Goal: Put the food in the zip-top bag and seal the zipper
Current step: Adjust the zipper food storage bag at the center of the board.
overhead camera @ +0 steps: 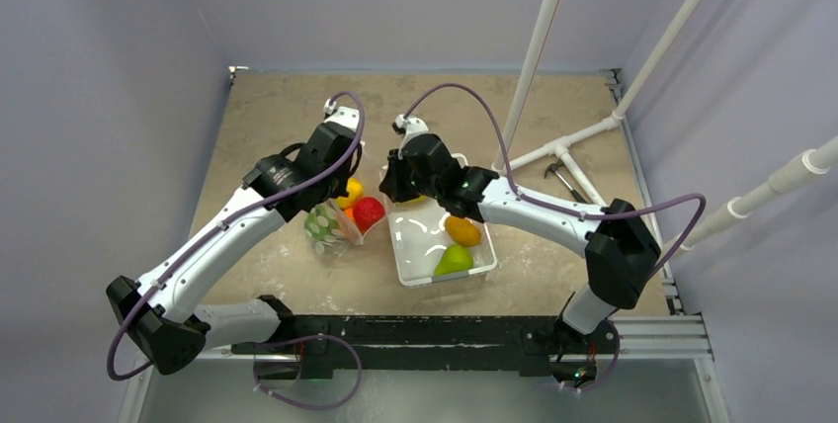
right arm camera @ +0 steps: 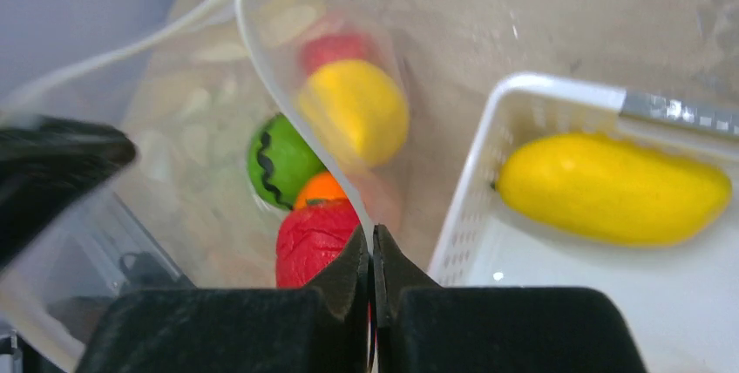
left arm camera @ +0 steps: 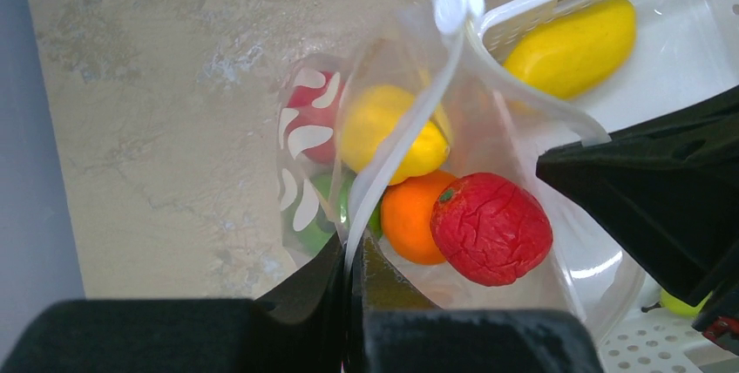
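The clear zip-top bag stands on the table left of the white tray. Both grippers hold its mouth open. My left gripper is shut on one side of the zipper strip. My right gripper is shut on the other side of the zipper strip. Inside the bag lie a red fruit, an orange one, a yellow one and a green one. A yellow mango, an orange fruit and a green fruit lie in the tray.
The white tray sits right of the bag, near the table's front edge. White pipe stands rise at the back right, with a dark tool beside their foot. Grey walls close in the table.
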You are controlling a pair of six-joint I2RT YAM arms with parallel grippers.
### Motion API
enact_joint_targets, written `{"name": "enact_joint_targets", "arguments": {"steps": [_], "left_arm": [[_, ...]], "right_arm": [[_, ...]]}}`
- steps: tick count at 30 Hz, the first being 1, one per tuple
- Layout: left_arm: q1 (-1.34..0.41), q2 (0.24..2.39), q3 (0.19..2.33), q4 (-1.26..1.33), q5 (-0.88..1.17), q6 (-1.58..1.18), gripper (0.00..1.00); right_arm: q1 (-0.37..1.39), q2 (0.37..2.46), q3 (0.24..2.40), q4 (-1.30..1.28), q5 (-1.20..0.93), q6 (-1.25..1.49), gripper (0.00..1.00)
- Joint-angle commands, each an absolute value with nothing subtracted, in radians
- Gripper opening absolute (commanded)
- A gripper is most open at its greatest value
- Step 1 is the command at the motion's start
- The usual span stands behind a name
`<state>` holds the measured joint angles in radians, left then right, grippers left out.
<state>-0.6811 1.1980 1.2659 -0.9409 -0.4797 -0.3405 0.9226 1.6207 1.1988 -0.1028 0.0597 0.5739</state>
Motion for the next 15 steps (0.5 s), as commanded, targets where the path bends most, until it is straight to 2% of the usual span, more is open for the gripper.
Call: {"name": "enact_joint_targets", "arguments": {"steps": [1,15], "left_arm": [[-0.683,1.152,1.286,-0.954,-0.522,-0.359,0.0],[-0.683,1.112,1.294,-0.999,-0.552,-0.381,0.0]], "right_arm": [[0.919,1.61,1.349,-0.094,0.071,0.511,0.0],[0.919,1.638,1.575,-0.189,0.053,0.424,0.0]]}}
